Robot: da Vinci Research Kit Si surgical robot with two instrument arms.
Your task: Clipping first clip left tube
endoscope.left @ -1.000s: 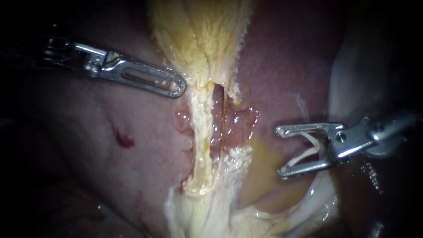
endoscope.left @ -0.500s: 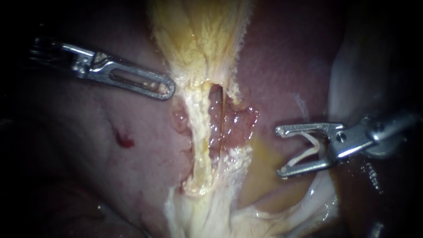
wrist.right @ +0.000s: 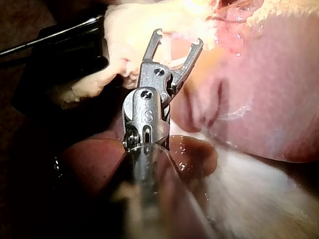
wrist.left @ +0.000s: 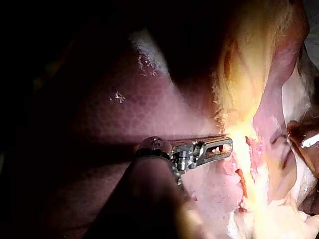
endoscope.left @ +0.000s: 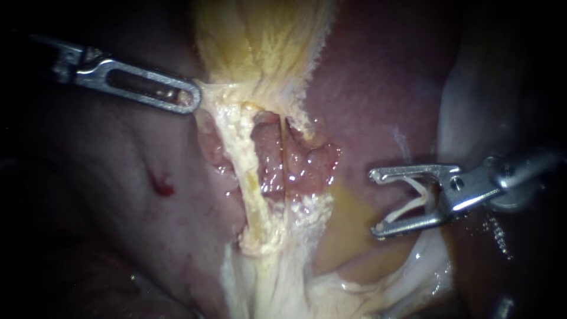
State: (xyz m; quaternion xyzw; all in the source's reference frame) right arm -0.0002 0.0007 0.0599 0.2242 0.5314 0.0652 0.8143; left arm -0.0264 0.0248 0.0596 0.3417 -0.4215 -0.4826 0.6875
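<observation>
The left instrument (endoscope.left: 188, 100), its pincer pressed together on the edge of pale tissue at the foot of the gallbladder (endoscope.left: 260, 41), draws that tissue taut, while most of its shaft is lost in the dark behind it. Just beyond the pincer's tip the left tube (endoscope.left: 247, 177), a thick yellowish strand, runs away from it, and a far thinner strand on its far side is hard to follow across the glistening pink liver (endoscope.left: 378, 88). Well apart from the tube, the right instrument (endoscope.left: 375, 202) faces it with its pincer spread wide around a white clip (endoscope.left: 407, 210), whose legs reach both jaws; its shaft is cut off at the frame's edge. In the left wrist view the left instrument (wrist.left: 228, 147) meets the brightly lit tissue, where glare hides the grip itself, and its own shaft is a dark blur. In the right wrist view the right instrument (wrist.right: 178, 39) shows its spread pincer against pale tissue that makes the clip hard to pick out. A dark shape beside it cannot be identified.
</observation>
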